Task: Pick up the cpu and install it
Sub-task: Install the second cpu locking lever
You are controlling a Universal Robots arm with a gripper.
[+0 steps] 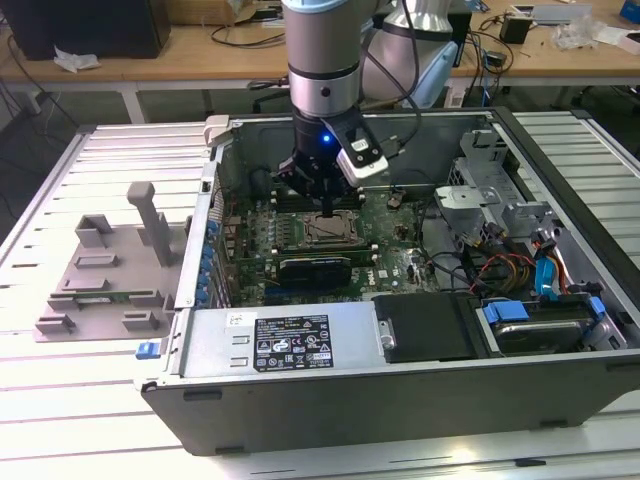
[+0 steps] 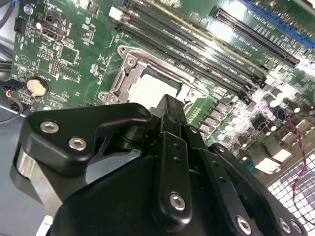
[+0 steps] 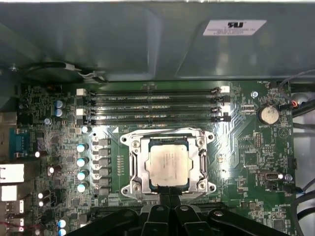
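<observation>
The cpu (image 3: 169, 165) is a flat silver-grey square lying in the motherboard's metal socket frame (image 3: 133, 167), and it also shows pale in the second wrist view (image 2: 150, 88). In the exterior view the cpu (image 1: 330, 231) sits in the middle of the green board inside the open computer case. My gripper (image 1: 322, 198) hangs just above it. Its black fingertips (image 3: 169, 197) are pressed together with nothing between them, close beside the socket's edge, and they meet in one point in the second wrist view (image 2: 170, 104).
Long memory slots (image 3: 155, 105) run beside the socket. A black expansion card (image 1: 315, 268) lies on the board. The case walls (image 1: 300, 350), drive bay (image 1: 530, 325) and cables (image 1: 500, 265) ring the board. A grey plastic fixture (image 1: 105, 265) with upright posts stands at the exterior view's left.
</observation>
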